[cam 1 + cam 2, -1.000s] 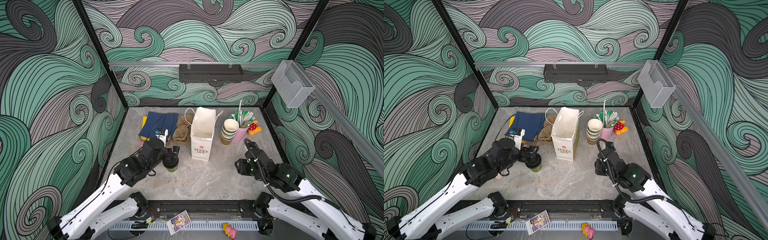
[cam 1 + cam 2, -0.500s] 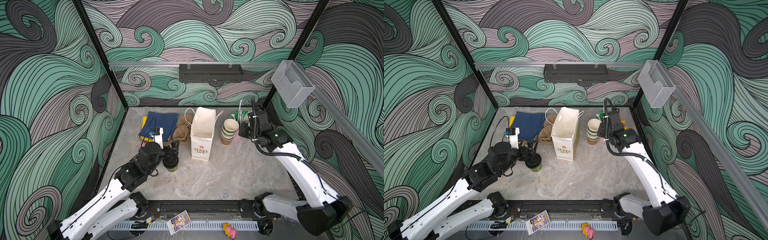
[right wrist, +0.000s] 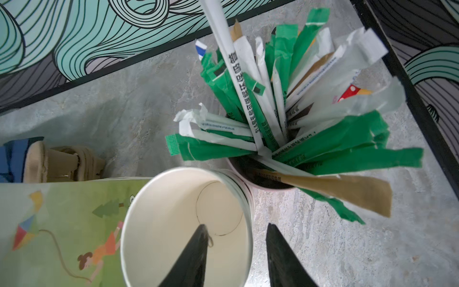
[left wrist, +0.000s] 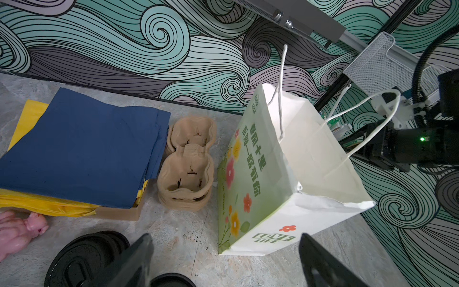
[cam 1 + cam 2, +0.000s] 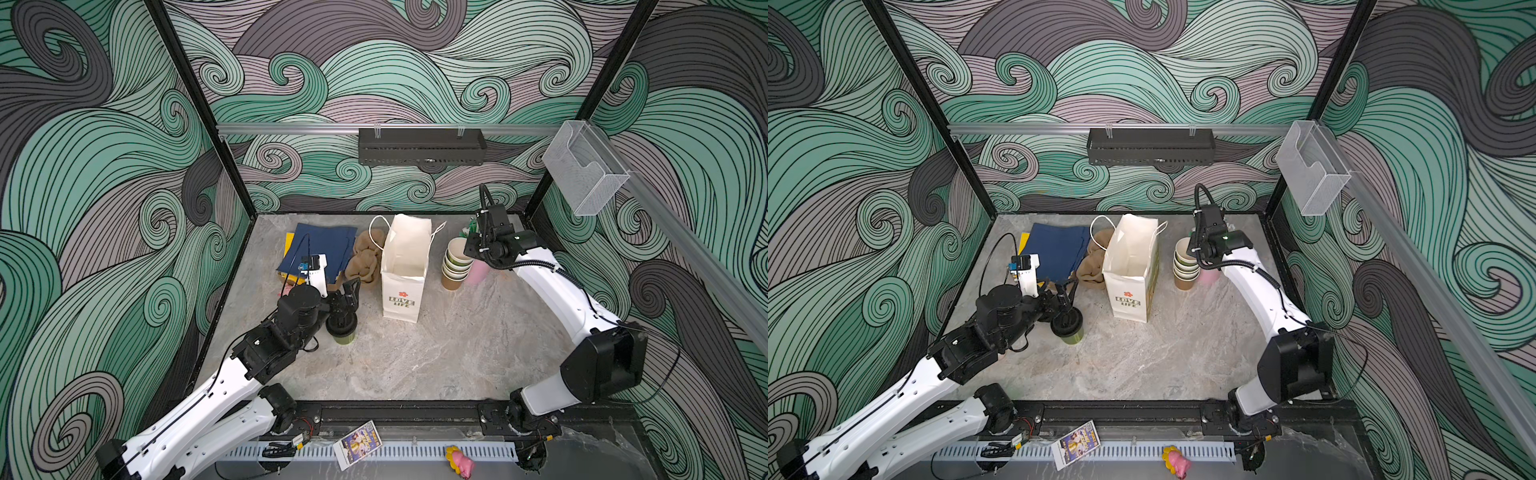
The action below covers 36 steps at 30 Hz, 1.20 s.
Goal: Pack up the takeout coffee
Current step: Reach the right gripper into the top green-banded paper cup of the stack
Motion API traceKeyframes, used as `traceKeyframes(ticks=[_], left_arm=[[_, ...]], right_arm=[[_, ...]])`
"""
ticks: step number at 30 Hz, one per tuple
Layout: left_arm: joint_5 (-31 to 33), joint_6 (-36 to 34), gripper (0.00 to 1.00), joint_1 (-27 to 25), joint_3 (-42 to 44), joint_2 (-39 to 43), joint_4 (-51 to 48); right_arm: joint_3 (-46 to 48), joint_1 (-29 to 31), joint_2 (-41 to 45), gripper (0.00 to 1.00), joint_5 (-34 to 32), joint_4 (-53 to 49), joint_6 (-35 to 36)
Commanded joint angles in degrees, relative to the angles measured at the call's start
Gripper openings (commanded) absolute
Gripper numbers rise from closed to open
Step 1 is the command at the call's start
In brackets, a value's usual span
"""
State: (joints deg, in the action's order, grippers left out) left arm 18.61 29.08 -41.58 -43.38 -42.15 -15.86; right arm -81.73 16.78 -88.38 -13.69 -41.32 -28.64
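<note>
Take the clock from the middle of the table [image 5: 436, 361] as the top views show it, twelve at the back wall.

Nearest you, on the front rail at six, lie one printed card [image 5: 358, 444] and one pink toy [image 5: 459, 462].

At eight stands your one capped coffee, a single lidded cup [image 5: 341, 328]. It is green with a black sip lid and stands upright on the table. Your left gripper [image 4: 226, 238] hangs just above it, jaws spread wide and gripping nothing. Close by, the left wrist view shows one stack of spare black lids [image 4: 82, 258] (too flat to count) and a second pink toy [image 4: 17, 233].

Just past the middle, toward twelve, one white paper bag [image 5: 403, 286] stands upright with its mouth open and two cord handles up. At eleven sits one stack of pulp carriers [image 4: 186, 169], two wells each. At ten, one pile of blue napkins [image 4: 82, 149] lies over yellow napkins [image 4: 32, 111].

At two you have one stack of cups [image 5: 455, 266], nested. I make it about five rims, though they are too small to be sure. Your right gripper [image 3: 236, 225] straddles the rim of the top cup [image 3: 178, 223], one finger inside and one outside. Its jaws are part-way apart, and neither finger visibly presses the wall. Just beside the stack, at its three o'clock, is one pink cup [image 5: 478, 272] crammed with wrapped straws [image 3: 285, 111].
</note>
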Motion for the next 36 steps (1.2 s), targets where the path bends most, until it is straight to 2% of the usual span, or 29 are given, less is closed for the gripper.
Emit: traceKeyframes(ticks=[1, 11, 24, 33, 36], left_arm=[[-0.3, -0.6, 0.93, 0.5, -1.5, 0.8, 0.1], [0.0, -0.5, 0.93, 0.5, -1.2, 1.4, -0.1], [0.1, -1.0, 0.93, 0.5, -1.7, 1.5, -0.5], [0.4, -1.1, 0.93, 0.5, -1.9, 1.5, -0.7], [0.4, -1.2, 0.93, 0.5, -1.9, 1.5, -0.7]], right_arm=[[-1.7, -0.2, -1.1, 0.34, -2.4, -1.0, 0.2], [-2.3, -0.2, -2.5, 0.21, -3.2, -2.5, 1.1], [-2.3, -0.3, -3.2, 0.13, -2.9, -2.9, 1.2], [-2.4, -0.2, -1.8, 0.01, -2.3, -2.8, 1.0], [-2.6, -0.2, -1.0, 0.0, -1.9, -2.8, 0.9]])
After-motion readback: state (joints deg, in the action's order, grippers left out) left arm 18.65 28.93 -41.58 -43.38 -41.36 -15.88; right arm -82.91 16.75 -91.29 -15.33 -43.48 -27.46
